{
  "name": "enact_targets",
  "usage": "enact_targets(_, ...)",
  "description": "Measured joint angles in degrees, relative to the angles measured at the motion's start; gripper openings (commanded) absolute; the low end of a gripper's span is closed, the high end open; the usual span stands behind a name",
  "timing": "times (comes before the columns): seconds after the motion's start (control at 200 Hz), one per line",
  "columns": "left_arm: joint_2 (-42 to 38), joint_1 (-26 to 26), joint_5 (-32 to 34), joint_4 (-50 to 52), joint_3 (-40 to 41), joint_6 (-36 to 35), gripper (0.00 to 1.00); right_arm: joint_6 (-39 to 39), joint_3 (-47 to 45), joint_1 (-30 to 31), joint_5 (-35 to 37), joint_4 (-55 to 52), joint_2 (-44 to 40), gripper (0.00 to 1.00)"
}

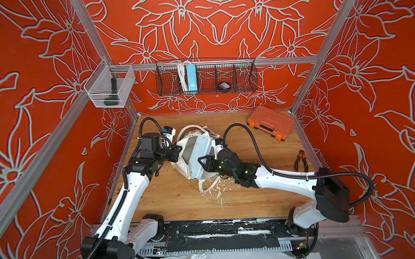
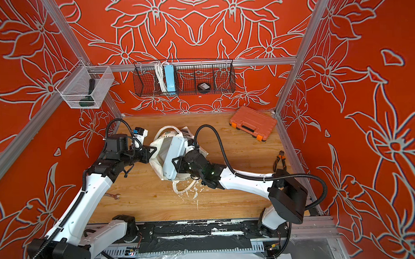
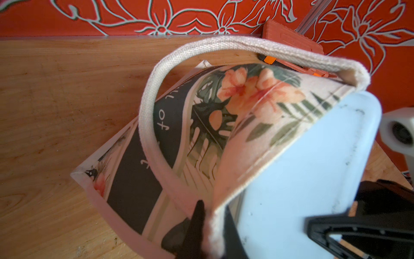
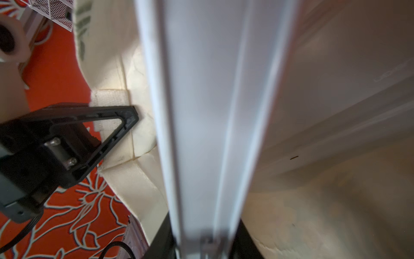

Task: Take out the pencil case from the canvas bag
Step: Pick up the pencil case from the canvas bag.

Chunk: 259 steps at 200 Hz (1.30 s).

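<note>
1. Right gripper, centre frame, clamps the pale-blue rectangular pencil case by its near edge (fingertips blurred in its wrist view).
2. Left gripper pinches the rim of the cream floral-printed canvas bag.
3. Bag cloth hides part of the case.

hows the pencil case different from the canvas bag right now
The pencil case is pale blue, smooth and stiff-looking; the canvas bag is cream cloth with a floral print, creased. The right gripper clamps the pencil case; the left gripper pinches the canvas bag's rim. The pencil case sticks partly out of the canvas bag. Both are gripped, one per arm.
</note>
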State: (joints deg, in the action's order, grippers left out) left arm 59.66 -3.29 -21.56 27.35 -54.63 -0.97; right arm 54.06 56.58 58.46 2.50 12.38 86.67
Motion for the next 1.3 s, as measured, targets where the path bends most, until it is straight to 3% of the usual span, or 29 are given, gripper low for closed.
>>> enact_targets(0.786,0.0,8.2,3.3,-0.1,0.0,0.8,0.0,-5.8,-5.6,-0.6,-2.3,-3.2,-13.2,0.23)
enact_targets(1.296,2.1,9.0,5.7,2.1,-2.5,-2.0,0.0,-5.9,-7.4,-6.0,-0.9,-9.4,-21.7,0.24)
